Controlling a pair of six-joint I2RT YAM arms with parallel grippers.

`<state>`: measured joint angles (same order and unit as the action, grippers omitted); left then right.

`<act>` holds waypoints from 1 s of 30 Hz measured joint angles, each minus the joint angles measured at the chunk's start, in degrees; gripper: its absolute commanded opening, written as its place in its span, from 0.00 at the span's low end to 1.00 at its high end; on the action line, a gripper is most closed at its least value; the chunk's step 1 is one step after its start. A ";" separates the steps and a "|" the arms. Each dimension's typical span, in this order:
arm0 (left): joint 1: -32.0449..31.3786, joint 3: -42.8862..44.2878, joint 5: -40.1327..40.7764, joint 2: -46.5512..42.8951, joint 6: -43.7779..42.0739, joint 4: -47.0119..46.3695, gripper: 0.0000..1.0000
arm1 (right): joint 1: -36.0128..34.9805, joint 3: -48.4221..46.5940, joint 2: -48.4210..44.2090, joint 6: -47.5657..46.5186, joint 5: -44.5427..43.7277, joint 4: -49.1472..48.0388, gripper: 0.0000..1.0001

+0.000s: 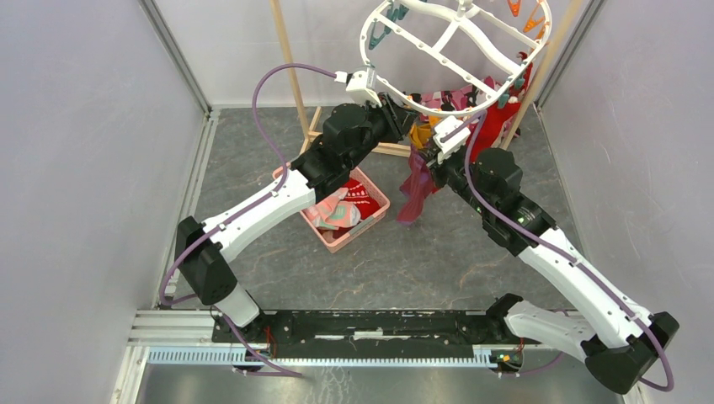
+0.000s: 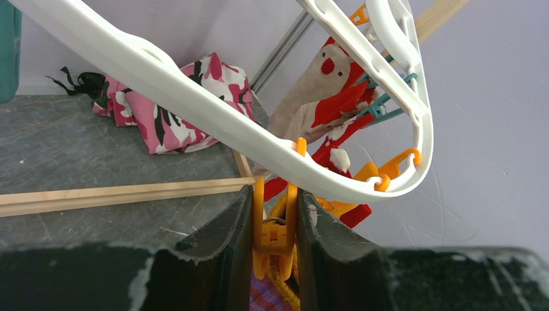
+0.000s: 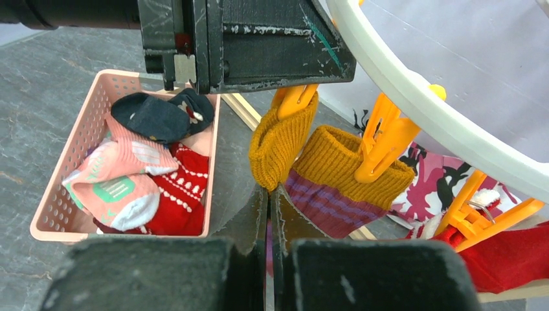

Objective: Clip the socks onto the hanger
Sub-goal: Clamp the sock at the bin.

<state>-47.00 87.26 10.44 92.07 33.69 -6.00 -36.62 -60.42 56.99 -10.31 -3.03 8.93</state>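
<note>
From above, a pink basket [image 1: 367, 229] sits on the grey floor [image 1: 438, 261] beneath the left arm, holding red and pink socks [image 1: 341, 210]. The white hanger [image 1: 412, 32] hangs at the far end beside a wooden rack [image 1: 289, 67], with pale walls on three sides. The left gripper [image 1: 410, 118] and right gripper [image 1: 431, 158] meet under its near rim, and a purple sock [image 1: 415, 192] dangles below them.

The left wrist view shows the left gripper clamped on an orange peg [image 2: 275, 230] that hangs from the hanger's rim. Beyond it, a red-and-beige sock [image 2: 327, 97] is pegged up and a camouflage cloth [image 2: 175, 113] lies on the floor.

In the right wrist view, the right gripper's fingers are pressed together on the purple sock, whose mustard cuff [image 3: 278, 146] reaches up to the squeezed peg. The basket also holds a dark sock [image 3: 162, 116].
</note>
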 measured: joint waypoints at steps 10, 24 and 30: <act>0.00 -0.11 0.02 0.00 0.09 -0.17 0.02 | 0.00 0.00 1.25 4.33 -0.07 -2.86 0.00; 0.00 -1.40 0.11 -0.74 1.22 -1.46 0.09 | 0.00 2.05 -0.59 8.13 -0.22 -8.48 0.00; 0.00 -1.60 0.11 -0.96 1.62 -1.57 0.33 | 0.00 3.39 -0.66 8.17 -0.20 -8.41 0.00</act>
<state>-47.00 85.67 10.55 91.11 35.31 -7.57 -36.62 -57.04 56.34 -2.13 -3.22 0.51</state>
